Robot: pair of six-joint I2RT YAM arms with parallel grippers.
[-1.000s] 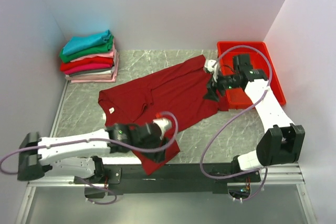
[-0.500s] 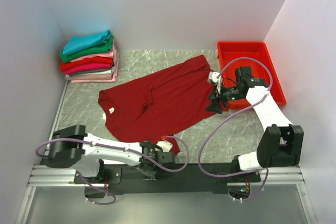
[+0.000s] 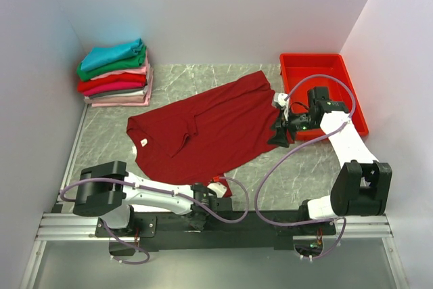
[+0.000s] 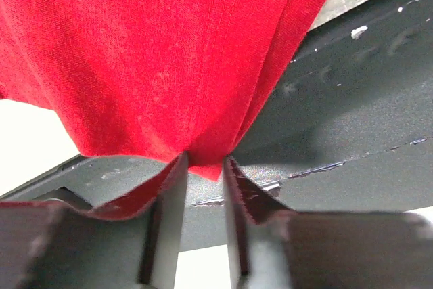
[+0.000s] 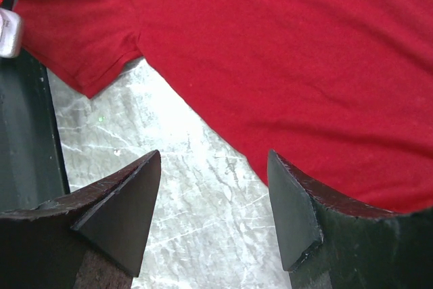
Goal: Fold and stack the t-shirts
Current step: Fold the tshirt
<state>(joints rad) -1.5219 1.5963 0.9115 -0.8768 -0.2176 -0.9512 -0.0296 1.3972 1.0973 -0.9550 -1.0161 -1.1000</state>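
A large dark red t-shirt (image 3: 203,126) lies spread on the marble table, its white neck label at the left. Its bottom corner hangs over the table's near edge. My left gripper (image 3: 215,193) reaches low along that edge, and in the left wrist view its jaws (image 4: 204,160) are still closing around the bunched corner of the red cloth (image 4: 155,52). My right gripper (image 3: 279,137) hovers open at the shirt's right edge. The right wrist view shows bare marble between its fingers (image 5: 213,167), with the shirt (image 5: 284,45) just beyond. A stack of folded t-shirts (image 3: 115,72) sits at the back left.
A bright red plastic tray (image 3: 318,72) stands at the back right, close behind the right arm. White walls close in the left, back and right sides. The black mounting rail (image 3: 270,221) runs along the near edge under the left gripper.
My left arm has swung down to the table's near edge and its jaws are closing on the shirt's hanging corner. The right gripper drifted slightly right and nearer, staying open.
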